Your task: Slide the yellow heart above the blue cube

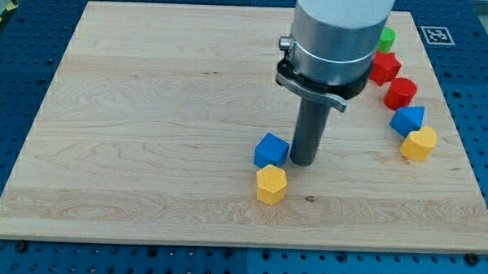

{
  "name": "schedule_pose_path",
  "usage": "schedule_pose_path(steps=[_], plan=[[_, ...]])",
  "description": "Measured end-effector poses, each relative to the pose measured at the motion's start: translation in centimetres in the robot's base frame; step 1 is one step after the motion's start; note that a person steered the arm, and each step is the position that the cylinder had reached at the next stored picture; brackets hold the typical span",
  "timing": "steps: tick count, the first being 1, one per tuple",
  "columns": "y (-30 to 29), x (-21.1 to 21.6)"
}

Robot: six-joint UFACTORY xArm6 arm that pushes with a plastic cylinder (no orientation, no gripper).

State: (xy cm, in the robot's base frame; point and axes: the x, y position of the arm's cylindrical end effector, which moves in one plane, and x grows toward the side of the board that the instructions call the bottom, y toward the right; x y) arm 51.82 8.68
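**Tip far from the heart, beside the cube**

No gripper on this rig, so nothing held; my tip (302,162) rests on the desk (147,109) just right of the blue cube (271,149), mid-desk toward the bottom edge; yellow heart (419,144) sits near the right edge, well apart, rightward of tip; likely approach from its far side, pushing left; yellow hexagonal block (271,185) touches below cube.

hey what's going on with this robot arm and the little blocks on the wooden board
My tip is down on the wooden board, just to the view's right of the blue cube. A yellow hexagonal block sits right below that cube. The yellow heart I'm meant to slide above the cube is untouched at the view's right, beneath another blue block, two red blocks and a green one.
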Motion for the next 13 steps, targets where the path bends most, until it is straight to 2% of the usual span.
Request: schedule_pose_path(steps=[2,3,4,5,8,10,13], plan=[[14.8,1.9],[19.5,0.8],[20.0,-2.8],[19.9,-3.1],[14.4,-3.1],[12.9,0.4],[9.8,-1.9]])
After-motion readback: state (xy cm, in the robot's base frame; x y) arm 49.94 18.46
